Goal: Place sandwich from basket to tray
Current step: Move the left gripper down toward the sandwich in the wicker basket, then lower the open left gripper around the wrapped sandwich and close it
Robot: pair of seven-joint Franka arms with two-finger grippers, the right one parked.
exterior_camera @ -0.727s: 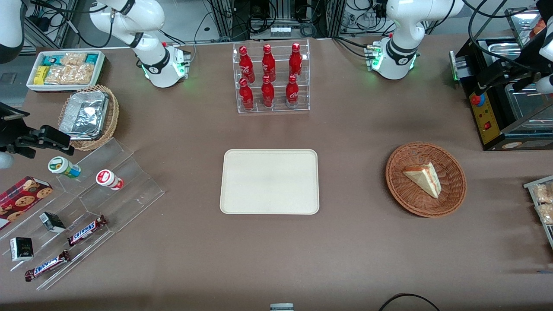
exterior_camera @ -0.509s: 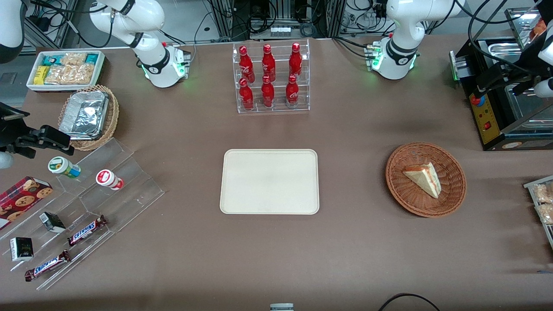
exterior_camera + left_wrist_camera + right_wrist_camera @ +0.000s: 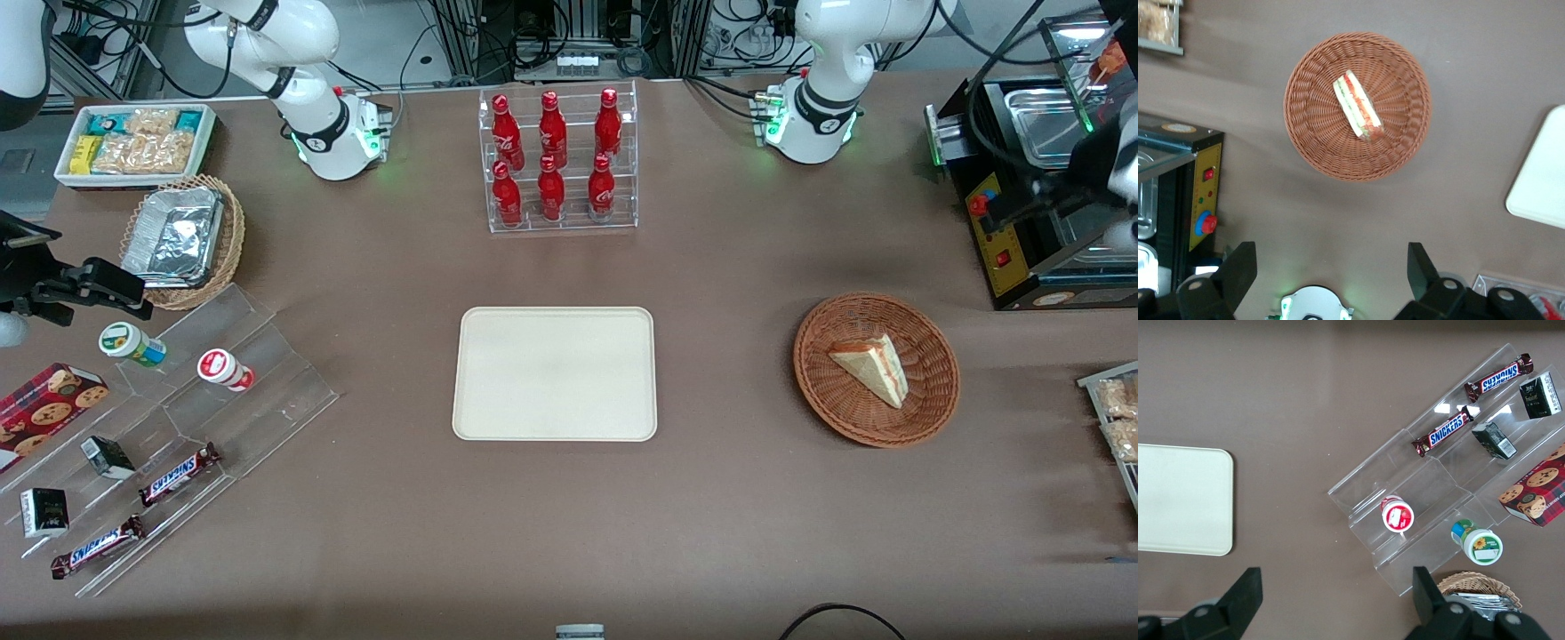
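The sandwich [image 3: 871, 366] [image 3: 1357, 105], a pale bread wedge with red and green filling, lies in the round reddish-brown wicker basket [image 3: 933, 396] [image 3: 1405, 137]. The cream tray [image 3: 556, 373] [image 3: 1545, 180] sits bare at the table's middle, toward the parked arm from the basket. My left gripper [image 3: 1022, 206] [image 3: 1330, 265] hangs high above the table by the black machine, farther from the front camera than the basket. Its fingers [image 3: 1238, 267] stand wide open with nothing between them.
A black machine with a red button [image 3: 1005, 240] [image 3: 1201, 193] stands close to the gripper. A rack of red bottles [image 3: 556, 160] stands farther back than the tray. A snack tray [image 3: 1116, 418] sits at the working arm's end. A clear stepped display [image 3: 178, 418] lies toward the parked arm's end.
The gripper has shifted over the black machine, a little nearer the front camera. Sandwich, basket and tray have not moved.
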